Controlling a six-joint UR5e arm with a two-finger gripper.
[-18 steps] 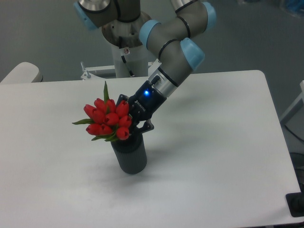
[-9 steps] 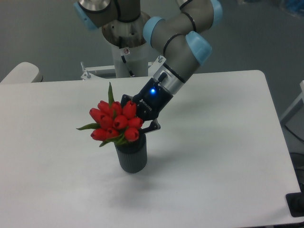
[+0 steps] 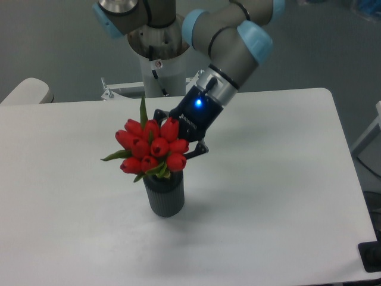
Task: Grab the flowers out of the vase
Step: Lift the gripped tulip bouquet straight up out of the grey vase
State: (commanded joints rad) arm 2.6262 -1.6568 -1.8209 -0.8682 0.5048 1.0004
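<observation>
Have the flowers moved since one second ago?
Yes. The flowers have moved up and slightly right, measured against the vase, which stayed in place on the table.

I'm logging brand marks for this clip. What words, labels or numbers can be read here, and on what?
Gripper: pale lettering on its black body, too small and blurred to read.
Robot base: a small red-and-white sticker, also unreadable.
Flowers, vase and table: no text visible.
</observation>
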